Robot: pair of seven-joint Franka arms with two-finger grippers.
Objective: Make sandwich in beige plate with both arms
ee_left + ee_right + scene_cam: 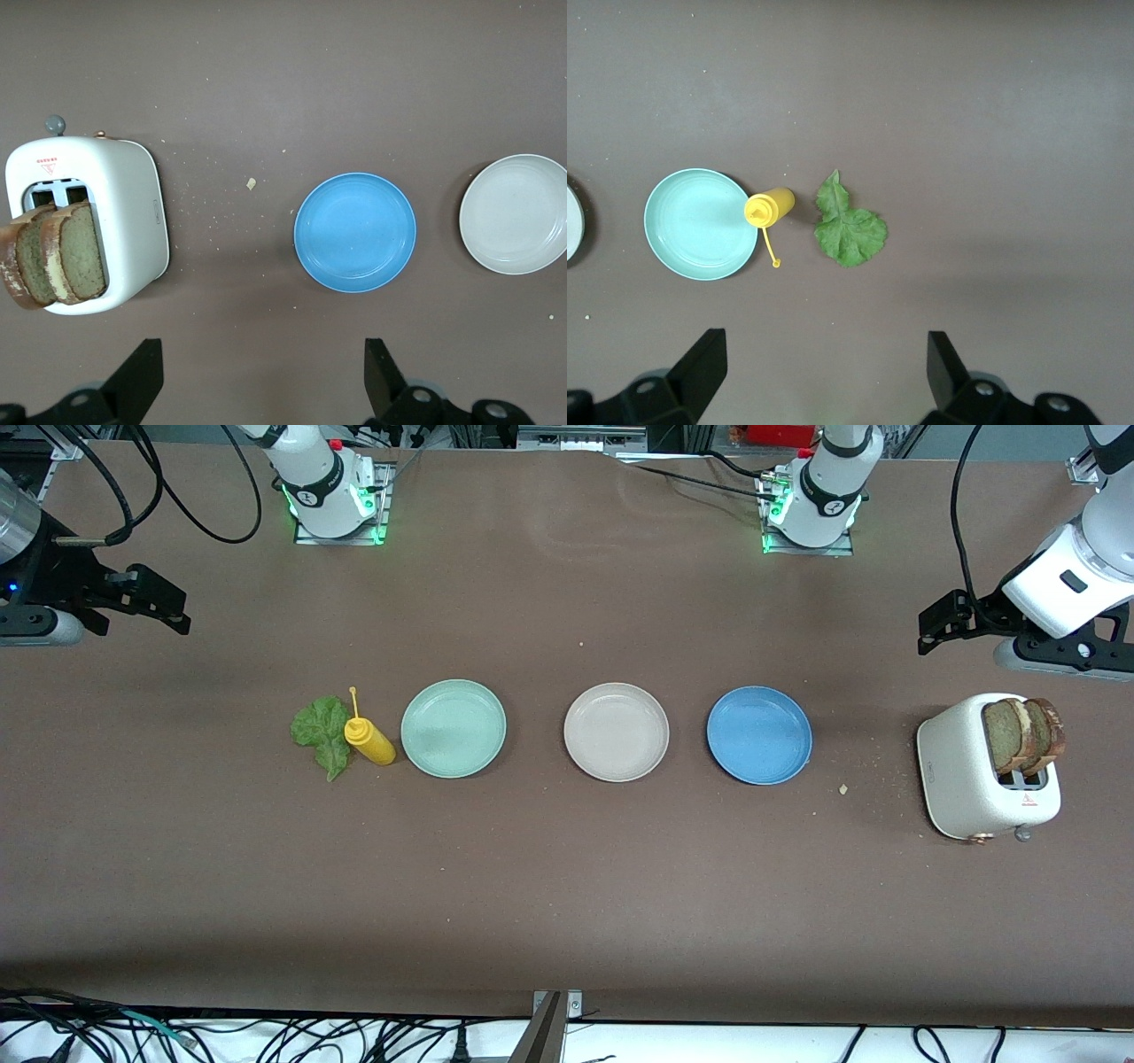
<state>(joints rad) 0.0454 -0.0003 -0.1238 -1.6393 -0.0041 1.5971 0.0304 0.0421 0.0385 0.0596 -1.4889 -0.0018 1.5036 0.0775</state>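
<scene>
The empty beige plate [616,732] sits in the middle of a row of three plates; it also shows in the left wrist view [514,212]. Two brown-crusted bread slices [1023,733] stand in a white toaster [970,779] at the left arm's end, and show in the left wrist view [53,257]. A green lettuce leaf [323,733] lies flat on the table at the right arm's end [849,228]. My left gripper [941,622] is open and empty in the air [263,381] over the table beside the toaster. My right gripper [159,600] is open and empty [824,376], over bare table at the right arm's end.
A mint-green plate [453,728] and a blue plate [759,735] flank the beige one. A yellow squeeze bottle [369,741] lies between the lettuce and the mint plate. Crumbs lie on the table near the toaster.
</scene>
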